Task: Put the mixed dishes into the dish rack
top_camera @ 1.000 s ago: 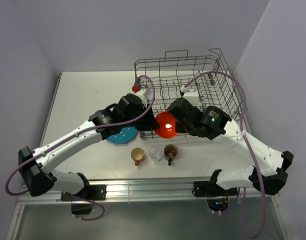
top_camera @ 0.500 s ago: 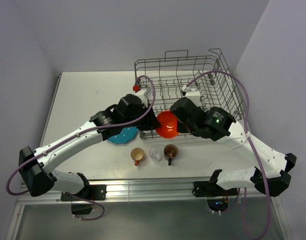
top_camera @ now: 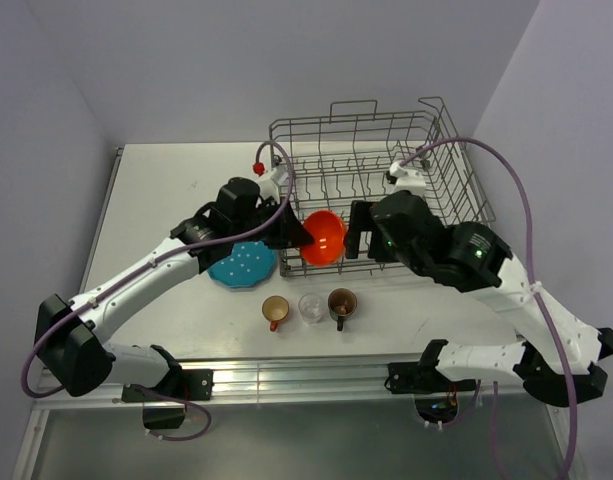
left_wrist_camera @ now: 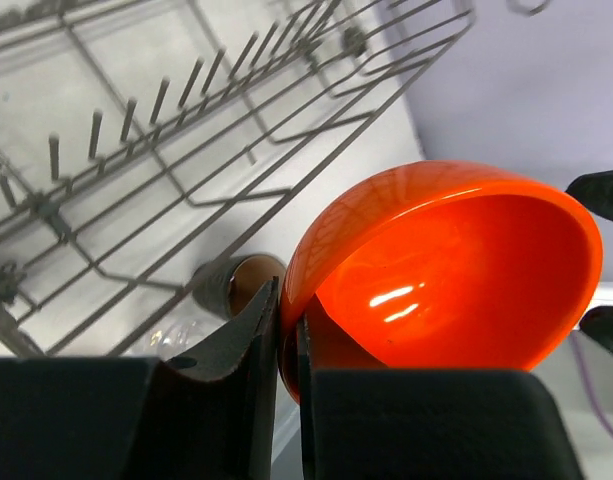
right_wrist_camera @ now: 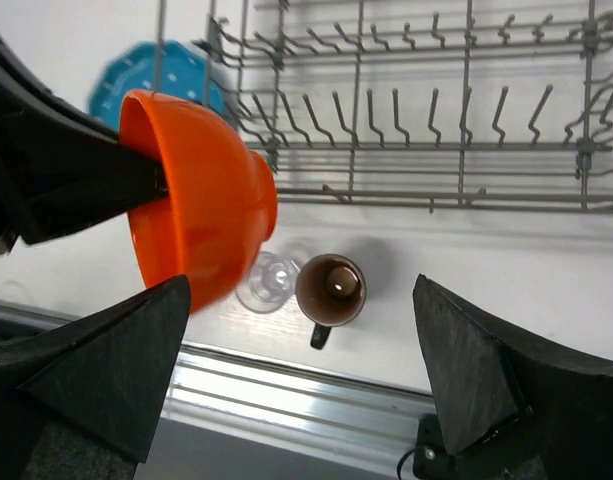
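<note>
My left gripper (top_camera: 298,235) is shut on the rim of the orange-red bowl (top_camera: 323,237), which hangs tilted on its side over the front edge of the dish rack (top_camera: 351,121). In the left wrist view the fingers (left_wrist_camera: 254,330) pinch the bowl (left_wrist_camera: 456,270) wall. My right gripper (top_camera: 356,232) stands open just right of the bowl, apart from it. On the table in front lie the teal dotted plate (top_camera: 243,265), the small orange cup (top_camera: 275,309), the clear glass (top_camera: 311,306) and the dark brown mug (top_camera: 341,302). The right wrist view looks down on the mug (right_wrist_camera: 330,288).
The grey wire rack has upright tines (right_wrist_camera: 406,145) and tall sides at the back right of the table. A metal rail (top_camera: 286,380) runs along the near edge in front of the cups. Grey walls close in on the left and right.
The right gripper let go of the bowl, opened wide and rose a little. The left gripper kept the bowl and shifted it toward the rack, uncovering the plate.
</note>
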